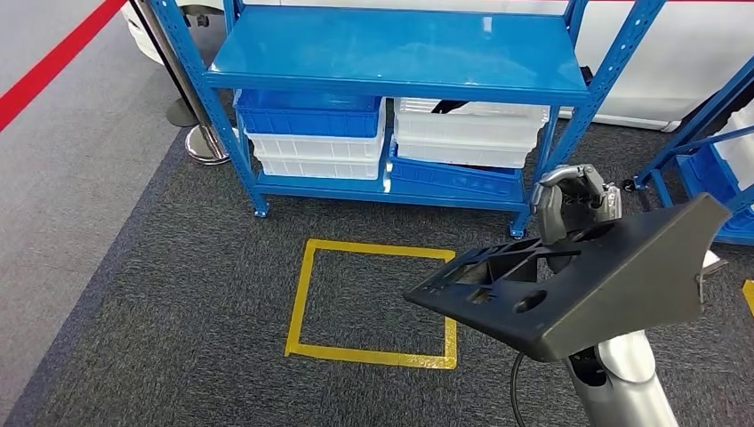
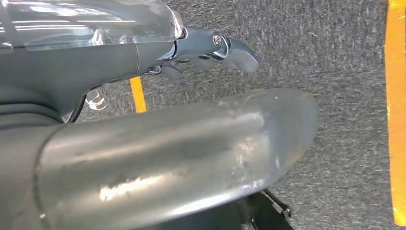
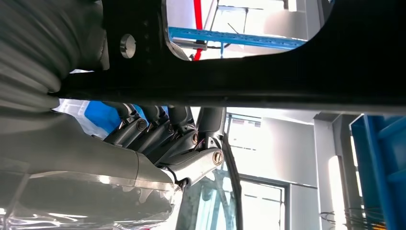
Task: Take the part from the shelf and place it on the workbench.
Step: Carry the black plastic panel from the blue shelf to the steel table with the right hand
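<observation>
While the black moulded part (image 1: 578, 285) sits in the right hand (image 1: 573, 209), clear of the blue shelf unit (image 1: 391, 80), it rides above dark carpet, beside the yellow taped floor square (image 1: 373, 302); no workbench in view, so est. task approx. halfway. Right hand: fingers curled over the part's upper edge in head view; right wrist view shows fingers (image 3: 163, 132) pressed up against the part's (image 3: 268, 81) underside, i.e. part gripped. Left hand (image 2: 206, 48): hangs over carpet, fingers curled in, nothing seen in it. Handling, judged: part looks like rigid plastic w/ cut-outs and ribs, so stiff, prob. light for its size, not fragile. Wide flat panel overhangs the grip toward the robot, so expect it to lever down and twist in the hand; surface looks matte, slip risk moderate. Best hold pts: ribbed edge or a cut-out rim near mid-span, not a corner. Keep panel level on set-down.
</observation>
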